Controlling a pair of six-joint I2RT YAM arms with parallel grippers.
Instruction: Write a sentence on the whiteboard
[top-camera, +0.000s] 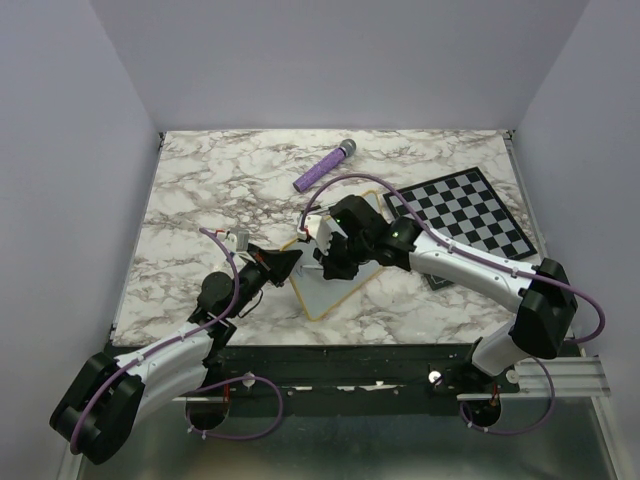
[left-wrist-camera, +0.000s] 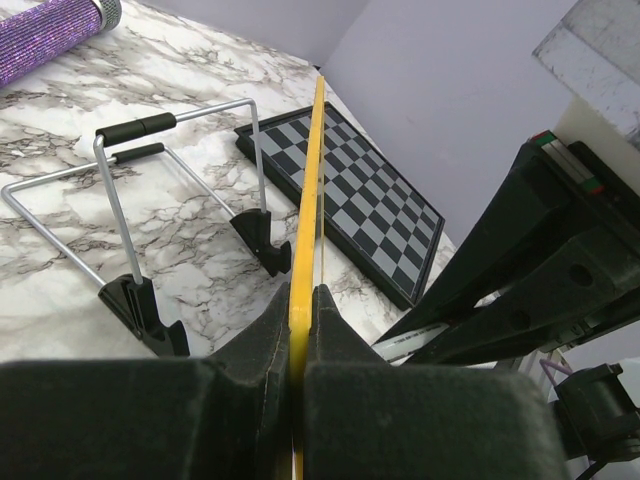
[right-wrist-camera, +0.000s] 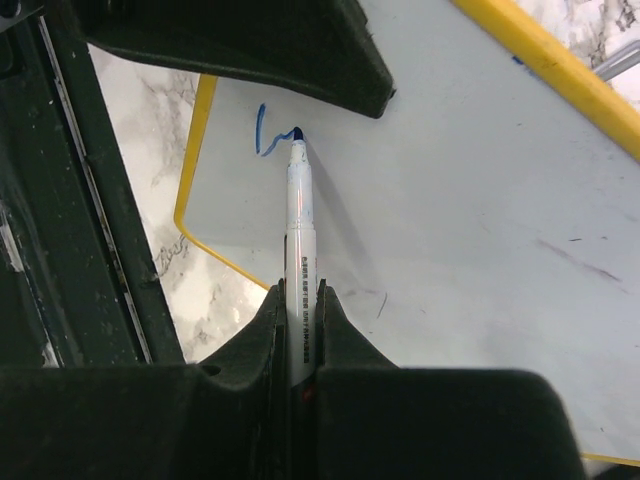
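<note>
Blue sentence (right-wrist-camera: 262, 150): only one hooked stroke, near a rounded corner of the whiteboard, with the pen tip touching its end.
Whiteboard (right-wrist-camera: 480, 230): white face with a few faint grey marks and a yellow frame; sits near the middle of the table between the two arms (top-camera: 330, 295), turned diagonally; seen edge-on as a thin yellow line in the left wrist view (left-wrist-camera: 312, 200).
Marker (right-wrist-camera: 299, 230): pale barrel with a blue tip, pointing away from the right wrist camera and resting on the board.
Right gripper (right-wrist-camera: 298, 295): closed tight round the marker's barrel, above the board's middle in the top view (top-camera: 335, 255).
Left gripper (left-wrist-camera: 300, 300): fingers pressed together on the yellow frame, pinching the board's near-left edge (top-camera: 290, 262).
Wire stand (left-wrist-camera: 135, 300): silver wire with black feet and black sleeves, on the marble just behind the board.
Chessboard (top-camera: 470, 215): black-and-white checks, flat on the table to the right of the board and apart from it (left-wrist-camera: 350, 190).
Purple cylinder (top-camera: 322, 167): glittery with a grey mesh end, lying beyond the board towards the back wall (left-wrist-camera: 45, 40).
Table (top-camera: 200, 200): white marble pattern with grey-brown veins.
</note>
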